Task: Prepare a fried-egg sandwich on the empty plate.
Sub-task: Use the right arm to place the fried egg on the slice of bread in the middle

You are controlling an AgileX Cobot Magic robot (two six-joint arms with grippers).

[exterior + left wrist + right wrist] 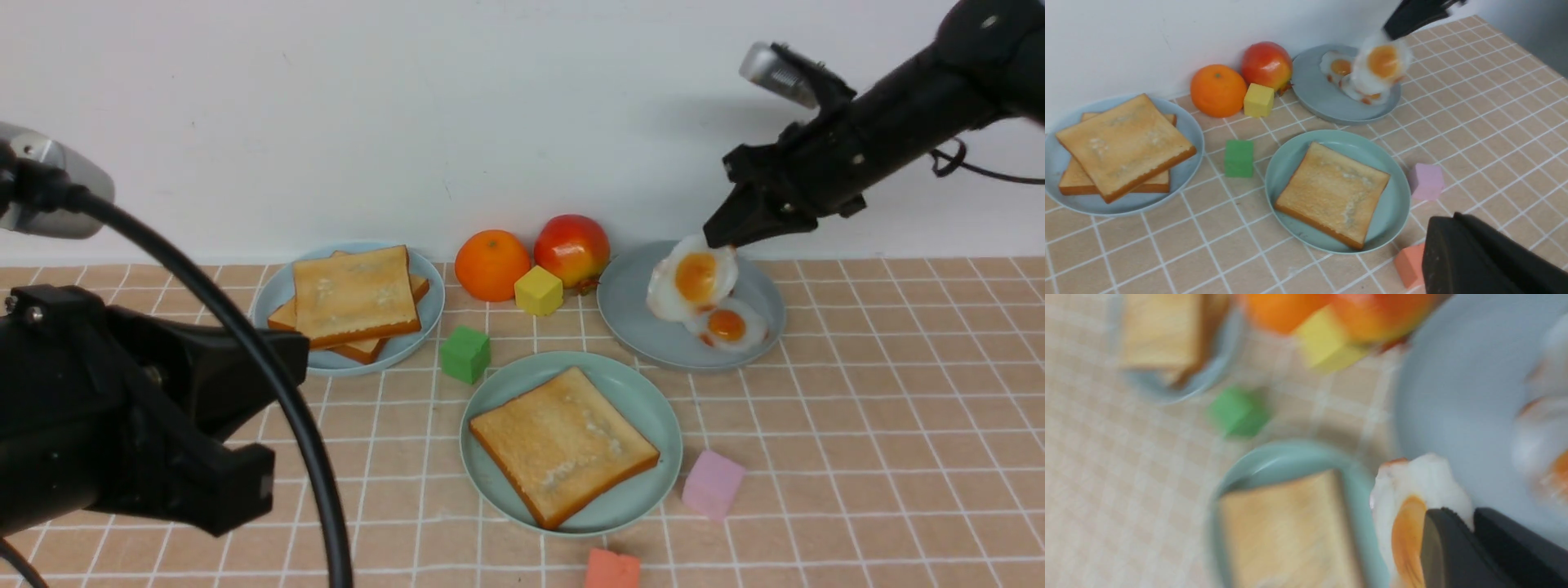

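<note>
The mint-green plate [649, 400] sits at the centre front with one toast slice [563, 445] lying flat on it. My right gripper [725, 238] is shut on the edge of a fried egg [695, 279], which hangs tilted just above the blue-grey plate [624, 306]. A second egg [727, 325] lies on that plate. In the right wrist view the jaws pinch the egg's white [1425, 477]. My left gripper [1455, 218] is shut and empty, high above the table at the front left. No assembled fried-egg sandwich is in view.
A pale blue plate [273, 298] at the back left holds stacked toast slices [355, 296]. An orange [491, 265], an apple [571, 249] and a yellow cube [538, 291] stand by the wall. Green [465, 354], pink [713, 483] and red-orange [612, 570] cubes surround the green plate.
</note>
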